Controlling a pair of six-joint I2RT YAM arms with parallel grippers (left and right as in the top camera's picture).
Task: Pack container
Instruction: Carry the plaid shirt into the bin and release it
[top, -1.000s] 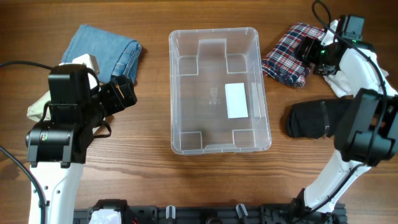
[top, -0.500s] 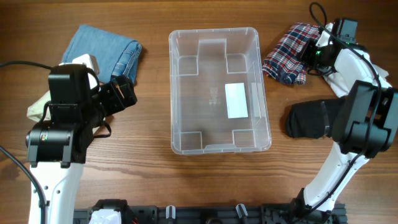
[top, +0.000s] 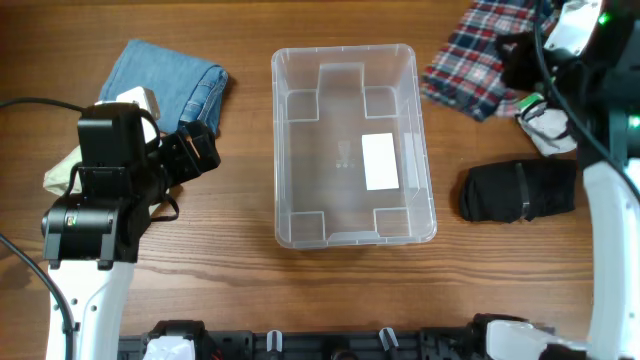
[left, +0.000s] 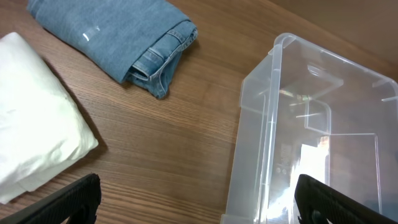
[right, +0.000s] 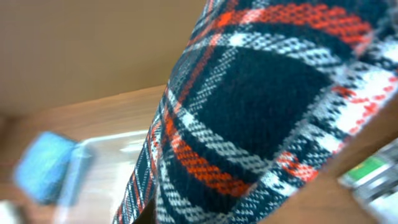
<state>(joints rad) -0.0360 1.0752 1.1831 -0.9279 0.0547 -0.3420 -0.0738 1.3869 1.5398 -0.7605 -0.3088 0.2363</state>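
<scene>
Overhead: the container (top: 345, 52) sits mid-table, empty but for its label (top: 379, 161), within reach of both arms.
Right hand (top: 520, 62): closed on the plaid cloth (top: 465, 65), which hangs above the table (top: 230, 260), likely for carrying to the container.
Left hand (left: 198, 202): fingers wide apart, empty, near the jeans (left: 118, 37) and white cloth (left: 31, 137), seemingly idle.
Black bundle (top: 515, 190): on the table, right of the container, not yet packed.

Even bright light, faint glare on the container (left: 258, 137), heavy blur behind the right-wrist plaid cloth (right: 249, 93)
</scene>
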